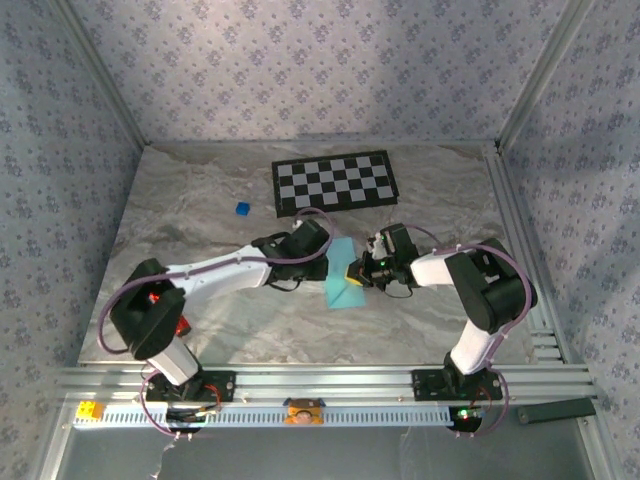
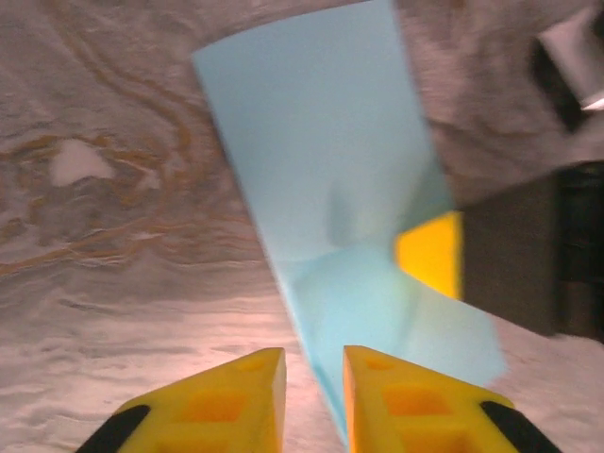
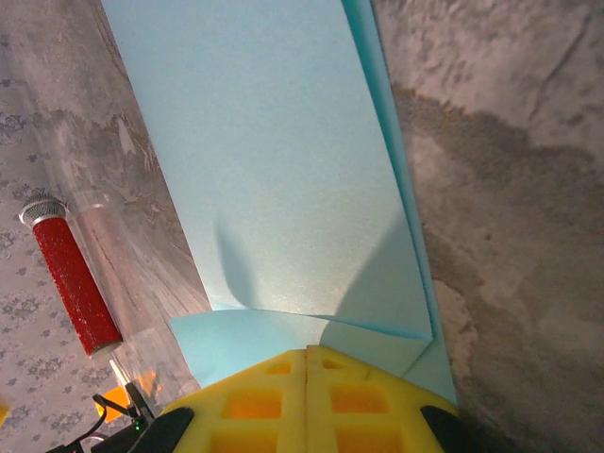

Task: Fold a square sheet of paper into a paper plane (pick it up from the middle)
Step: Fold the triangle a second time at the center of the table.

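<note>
1. A light-blue sheet of thin paper (image 1: 345,288) is seen near the middle of the grey marble-patterned tabletop (image 1: 220,320). It is located between the two grippers, in front of the black-and-white checkerboard (image 1: 335,183) and apart from it.
2. The sheet is already folded. In the right wrist view (image 3: 274,160) one long panel is shown, with a second layer exposed along its right edge and overlapped flaps at the near end.
3. The right gripper (image 1: 353,272) is positioned at the sheet's right side. In its own view the yellow fingers (image 3: 255,406) are pressed together with no gap, clamped on the sheet's near end where the flaps meet.
4. The left gripper (image 1: 326,256) is positioned at the sheet's left side. In its own view the yellow fingertips (image 2: 236,396) are held a narrow slot apart, with tabletop visible between them.
5. The sheet's pointed lower corner (image 2: 321,170) is seen running down toward that slot, along the right-hand finger. Contact cannot be judged.
6. In the left wrist view, a yellow finger of the right gripper is seen at the sheet's right edge, partly covering it.
7. A small dark-blue cube (image 1: 242,209) is seen left of the checkerboard, well apart from the sheet.
8. A red glittery cylinder with a silver cap (image 3: 71,274) is seen at the left of the right wrist view. What it belongs to cannot be told.
</note>
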`<state>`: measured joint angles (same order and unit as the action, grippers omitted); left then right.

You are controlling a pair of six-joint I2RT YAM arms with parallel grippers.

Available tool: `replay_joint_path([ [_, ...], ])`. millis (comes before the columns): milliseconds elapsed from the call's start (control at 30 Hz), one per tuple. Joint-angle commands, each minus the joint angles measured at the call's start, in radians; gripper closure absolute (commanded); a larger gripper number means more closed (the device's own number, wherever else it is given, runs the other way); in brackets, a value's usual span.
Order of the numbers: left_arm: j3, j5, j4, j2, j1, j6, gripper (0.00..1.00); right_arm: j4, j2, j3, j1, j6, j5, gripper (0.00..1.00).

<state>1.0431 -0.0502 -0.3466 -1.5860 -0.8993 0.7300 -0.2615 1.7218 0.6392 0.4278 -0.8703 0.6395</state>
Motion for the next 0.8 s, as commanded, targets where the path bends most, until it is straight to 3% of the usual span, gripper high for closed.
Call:
replay_joint_path([
  [0,-0.032,0.211,0.130,0.022,-0.009,0.052,0.82,0.112,0.004,-0.030,-0.008,0.010,-0.088,1.00],
  [100,-0.024,0.330,0.187,-0.023,-0.009,0.066,0.85,0.116,-0.003,-0.029,-0.007,0.008,-0.090,1.00],
  [267,0.022,0.429,0.196,-0.134,-0.013,0.059,0.91,0.126,-0.008,-0.023,-0.008,0.008,-0.091,1.00],
  [467,0.048,0.426,0.167,-0.194,-0.020,0.063,1.00,0.127,-0.007,-0.021,-0.006,0.007,-0.091,1.00],
  [767,0.041,0.397,0.155,-0.226,-0.021,0.063,1.00,0.126,-0.008,-0.021,-0.003,0.007,-0.090,1.00],
])
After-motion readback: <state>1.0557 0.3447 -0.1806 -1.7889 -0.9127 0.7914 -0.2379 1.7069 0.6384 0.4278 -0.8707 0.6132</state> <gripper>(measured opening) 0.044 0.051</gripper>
